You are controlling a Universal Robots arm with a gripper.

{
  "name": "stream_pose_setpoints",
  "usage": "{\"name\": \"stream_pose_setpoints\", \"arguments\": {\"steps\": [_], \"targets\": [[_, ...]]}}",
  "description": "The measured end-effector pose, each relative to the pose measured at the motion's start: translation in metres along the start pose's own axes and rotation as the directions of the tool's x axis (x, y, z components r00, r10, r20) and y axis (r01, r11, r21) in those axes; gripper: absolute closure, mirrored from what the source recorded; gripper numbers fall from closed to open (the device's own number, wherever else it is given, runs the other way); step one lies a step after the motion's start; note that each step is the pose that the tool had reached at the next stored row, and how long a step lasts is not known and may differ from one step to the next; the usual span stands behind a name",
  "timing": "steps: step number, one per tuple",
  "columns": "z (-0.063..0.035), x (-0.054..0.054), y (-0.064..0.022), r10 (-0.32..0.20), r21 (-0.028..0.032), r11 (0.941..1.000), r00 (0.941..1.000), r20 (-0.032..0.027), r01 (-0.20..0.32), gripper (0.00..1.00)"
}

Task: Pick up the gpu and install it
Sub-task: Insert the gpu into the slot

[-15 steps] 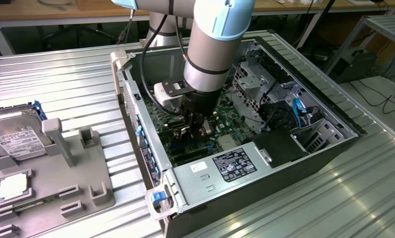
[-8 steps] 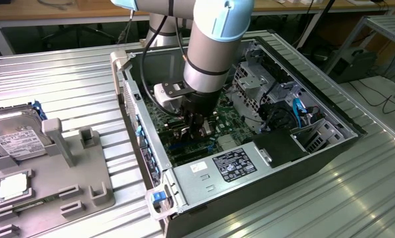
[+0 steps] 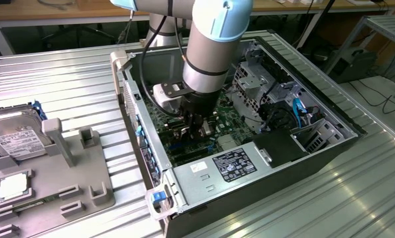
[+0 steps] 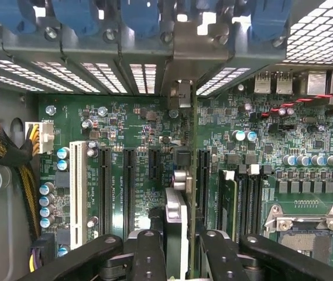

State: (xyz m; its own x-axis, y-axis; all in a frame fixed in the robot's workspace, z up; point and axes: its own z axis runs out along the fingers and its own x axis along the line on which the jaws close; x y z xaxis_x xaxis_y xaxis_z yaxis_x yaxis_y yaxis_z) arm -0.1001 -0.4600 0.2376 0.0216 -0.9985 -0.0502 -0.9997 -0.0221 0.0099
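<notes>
The counter of ribbed metal carried an open computer case and, at the exterior view's left, a grey holder with a hard drive and a processor chip. My arm reached down into the case, above the green motherboard. My end effector was closed on the gpu, which I held edge-on and upright between the black fingers. The card stood just over the motherboard, among the long black expansion slots, with its metal bracket toward the rear wall of the case.

exterior view looks down from high on the open computer case — wrist view close above its motherboard.
</notes>
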Motion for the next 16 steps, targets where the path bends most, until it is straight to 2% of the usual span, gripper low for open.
{"name": "stream_pose_setpoints", "arguments": {"steps": [13,16], "targets": [[0.0002,0.0,0.0025,0.0,0.0017,1.0,1.0,-0.0002,0.0,0.72],[0.0004,-0.0001,0.0026,0.0,0.0036,1.0,1.0,-0.0002,0.0,0.72]]}}
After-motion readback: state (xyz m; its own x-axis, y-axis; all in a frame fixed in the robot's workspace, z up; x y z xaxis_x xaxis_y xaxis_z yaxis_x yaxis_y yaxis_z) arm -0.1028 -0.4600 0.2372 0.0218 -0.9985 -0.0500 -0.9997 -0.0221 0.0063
